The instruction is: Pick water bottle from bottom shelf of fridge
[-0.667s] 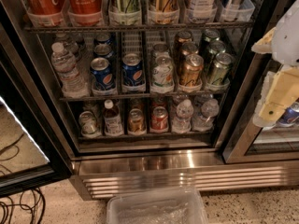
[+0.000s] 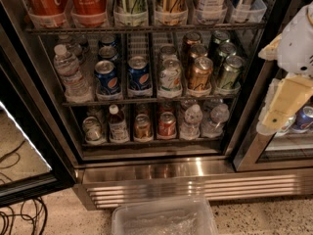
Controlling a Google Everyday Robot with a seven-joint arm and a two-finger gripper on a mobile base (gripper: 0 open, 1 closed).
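Two small clear ribbed water bottles with white caps stand at the right end of the bottom shelf, the lowest wire rack of the open fridge. To their left on the same rack are a red can, a brown can, a white-capped bottle with a dark label and a silver can. My gripper, white and cream, hangs at the right edge in front of the fridge's right frame. It is above and to the right of the water bottles, apart from them and empty.
The middle rack holds a taller clear labelled bottle and several cans. Cans fill the top rack. The open glass door stands at the left, with cables on the floor. A clear plastic bin sits before the steel base panel.
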